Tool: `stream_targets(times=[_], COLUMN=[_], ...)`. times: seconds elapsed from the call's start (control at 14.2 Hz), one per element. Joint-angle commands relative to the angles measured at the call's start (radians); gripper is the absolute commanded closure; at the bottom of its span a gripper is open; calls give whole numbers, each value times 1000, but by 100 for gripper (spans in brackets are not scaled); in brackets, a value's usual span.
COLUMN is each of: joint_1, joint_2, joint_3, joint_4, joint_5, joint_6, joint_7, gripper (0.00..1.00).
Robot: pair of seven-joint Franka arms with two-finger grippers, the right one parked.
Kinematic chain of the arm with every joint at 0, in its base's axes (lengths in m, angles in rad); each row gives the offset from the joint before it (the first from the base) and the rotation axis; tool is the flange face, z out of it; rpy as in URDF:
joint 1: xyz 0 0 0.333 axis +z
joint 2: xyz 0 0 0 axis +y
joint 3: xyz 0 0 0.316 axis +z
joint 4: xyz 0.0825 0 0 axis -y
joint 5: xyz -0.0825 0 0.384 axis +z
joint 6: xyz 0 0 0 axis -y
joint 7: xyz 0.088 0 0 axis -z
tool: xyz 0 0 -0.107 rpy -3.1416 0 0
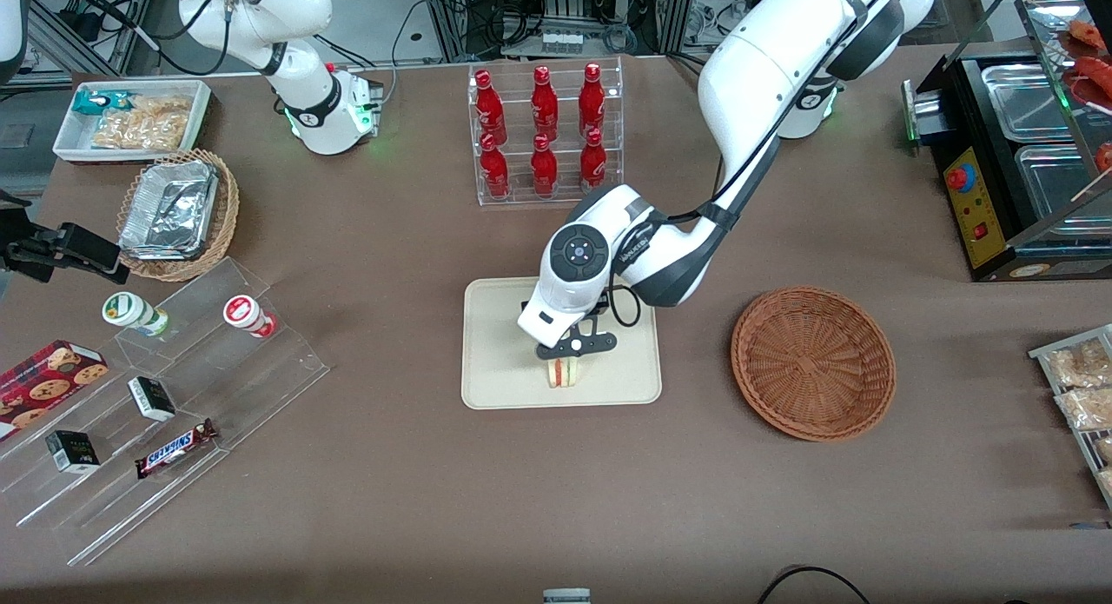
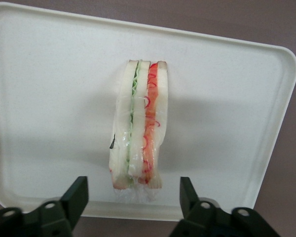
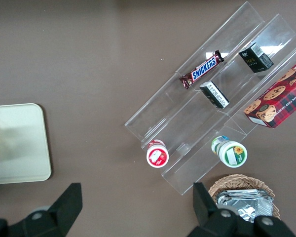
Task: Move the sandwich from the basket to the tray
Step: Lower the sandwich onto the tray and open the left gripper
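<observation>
Wrist view: open claw (image 2: 132, 197) above sandwich (image 2: 138, 123).

Clear glossy wrap is glinting over the sandwich (image 2: 136, 126) lying on the smooth matt tray (image 2: 49, 98), under the matt black gripper (image 2: 132, 197), while the basket (image 1: 813, 361) beside that tray is showing rough woven wicker.

Robotics lab staged as a snack shop: brown-covered table (image 1: 391, 465), acrylic rack of red bottles (image 1: 545, 130), tiered display with Snickers bar (image 1: 176, 448), probably a food warmer (image 1: 1012, 152); cabling and equipment frames farther back.
</observation>
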Motion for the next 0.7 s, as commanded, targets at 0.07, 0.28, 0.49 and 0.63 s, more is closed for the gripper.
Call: stream_targets(times=[0.07, 0.28, 0.49, 0.63], joint_1=[-7, 22, 126, 189], joint_2=[3, -89, -194, -263], joint_3=[6, 11, 8, 9], joint_4=[28, -1, -13, -33], joint_5=[22, 86, 85, 81], joint_6=[-12, -54, -206, -328], joint_7=[-14, 9, 30, 57], gripper=[0, 0, 0, 0])
